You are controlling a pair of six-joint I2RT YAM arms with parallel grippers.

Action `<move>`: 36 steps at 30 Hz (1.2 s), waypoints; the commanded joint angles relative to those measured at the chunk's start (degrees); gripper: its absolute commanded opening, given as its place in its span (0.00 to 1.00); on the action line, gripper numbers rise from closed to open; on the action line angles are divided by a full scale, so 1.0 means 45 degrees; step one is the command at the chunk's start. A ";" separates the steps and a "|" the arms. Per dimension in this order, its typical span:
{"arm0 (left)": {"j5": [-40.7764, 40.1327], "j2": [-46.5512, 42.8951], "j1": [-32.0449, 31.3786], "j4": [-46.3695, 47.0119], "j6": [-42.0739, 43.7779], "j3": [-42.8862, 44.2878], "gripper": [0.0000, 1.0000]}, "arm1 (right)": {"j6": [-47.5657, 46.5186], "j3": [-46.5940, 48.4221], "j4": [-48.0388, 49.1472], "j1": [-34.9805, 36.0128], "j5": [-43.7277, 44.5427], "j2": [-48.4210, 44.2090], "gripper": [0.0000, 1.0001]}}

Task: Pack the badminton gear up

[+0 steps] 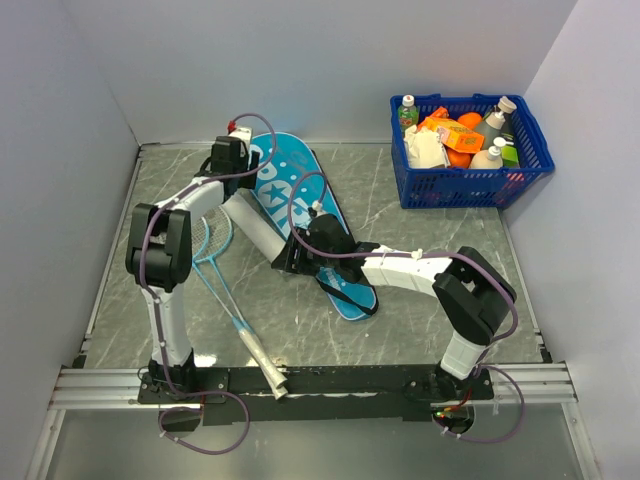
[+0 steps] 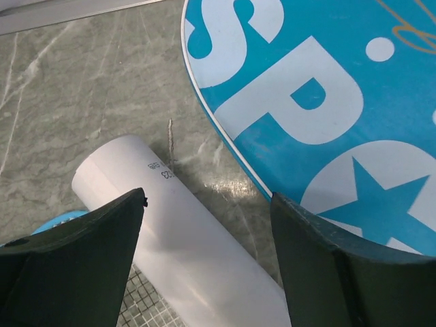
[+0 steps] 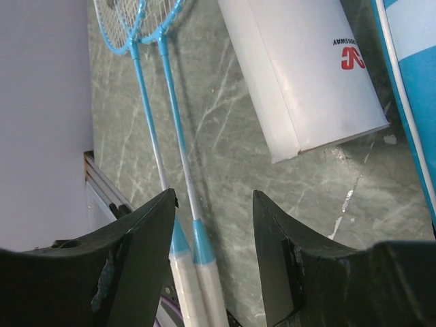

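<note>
The teal SPORT bag [image 1: 300,215] lies flat at the table's centre; it also shows in the left wrist view [image 2: 327,102]. Two light-blue rackets [image 1: 215,245] lie side by side left of it, handles toward the near edge; the right wrist view shows their shafts and white handles [image 3: 178,146]. A white tube [image 1: 258,225] lies between the rackets and the bag. No shuttlecock shows. My left gripper [image 1: 232,162] is open and empty above the tube's far end [image 2: 184,252]. My right gripper [image 1: 286,258] is open and empty, near the tube's other end [image 3: 306,68].
A blue plastic basket [image 1: 520,175] full of bottles and packets stands at the back right. White walls close in the table at the back and both sides. A metal rail [image 1: 100,385] runs along the near edge.
</note>
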 commanded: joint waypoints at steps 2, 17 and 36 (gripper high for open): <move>-0.0441 0.0358 -0.0080 0.1131 0.0487 0.0506 0.78 | 0.0246 0.0006 0.0496 -0.0009 0.0405 0.0381 0.57; -0.0812 0.1726 -0.0080 0.0839 0.0566 0.0857 0.70 | 0.0421 0.1080 0.0280 0.0108 -0.0395 0.1903 0.57; -0.2335 0.1122 -0.0724 -0.0860 -0.0293 -0.0919 0.33 | 0.0696 0.3092 -0.1692 -0.1394 0.1850 0.3447 0.58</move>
